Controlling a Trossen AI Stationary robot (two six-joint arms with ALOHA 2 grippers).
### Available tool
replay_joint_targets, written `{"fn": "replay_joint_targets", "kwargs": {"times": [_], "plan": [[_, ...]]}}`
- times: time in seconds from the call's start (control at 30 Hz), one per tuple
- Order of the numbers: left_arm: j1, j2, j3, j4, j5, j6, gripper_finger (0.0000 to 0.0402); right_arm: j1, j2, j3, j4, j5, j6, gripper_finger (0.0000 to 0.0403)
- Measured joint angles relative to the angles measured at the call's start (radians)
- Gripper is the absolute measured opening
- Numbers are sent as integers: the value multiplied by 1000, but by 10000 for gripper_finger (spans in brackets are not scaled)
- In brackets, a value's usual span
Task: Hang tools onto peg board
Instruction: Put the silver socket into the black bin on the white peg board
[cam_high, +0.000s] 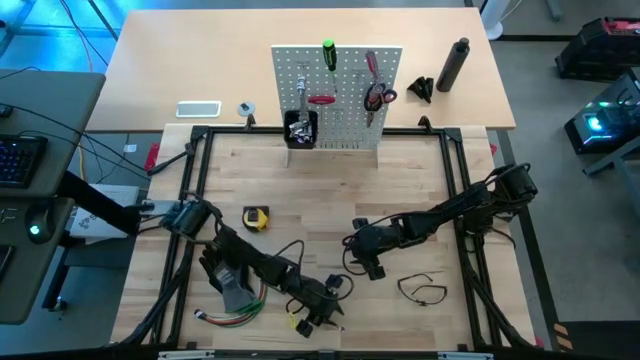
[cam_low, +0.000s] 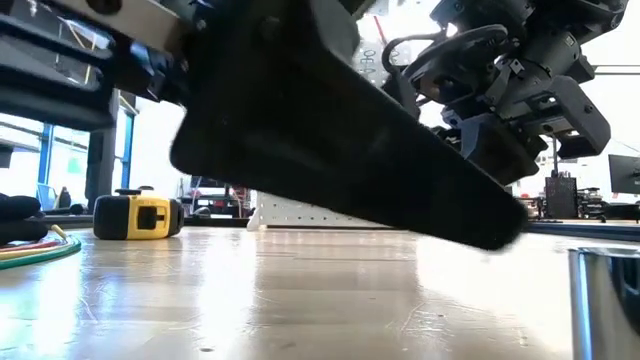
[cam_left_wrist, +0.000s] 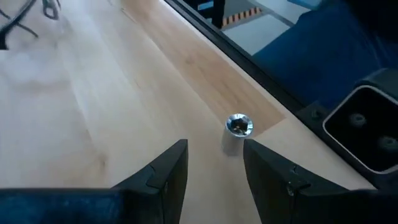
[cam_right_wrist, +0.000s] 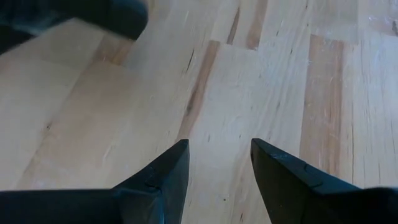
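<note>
Two grippers work low over the wooden table (cam_high: 330, 180). The left gripper (cam_left_wrist: 214, 163), near the front edge, has its fingers spread with nothing between them, a small silver socket (cam_left_wrist: 238, 127) standing just ahead of the gap. The right gripper (cam_right_wrist: 217, 163), near the middle, is likewise spread over bare wood. At the far edge the peg board (cam_high: 338, 95) stands upright, carrying a green screwdriver (cam_high: 328, 55), red-handled pliers (cam_high: 377, 92) and a black bin (cam_high: 301, 129). A yellow tape measure (cam_high: 257, 217) lies on the table beside the left arm, and a pair of black-framed glasses (cam_high: 423, 290) lies near the right arm.
</note>
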Motion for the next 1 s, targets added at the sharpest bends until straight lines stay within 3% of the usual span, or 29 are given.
{"fn": "replay_joint_targets", "kwargs": {"times": [0.2,1.0], "plan": [[-7,91,94,-39,54,-15,149,0,0,0,3,-9,3,168],[-12,123,151,0,98,-16,149,19,0,0,13,-11,0,168]]}}
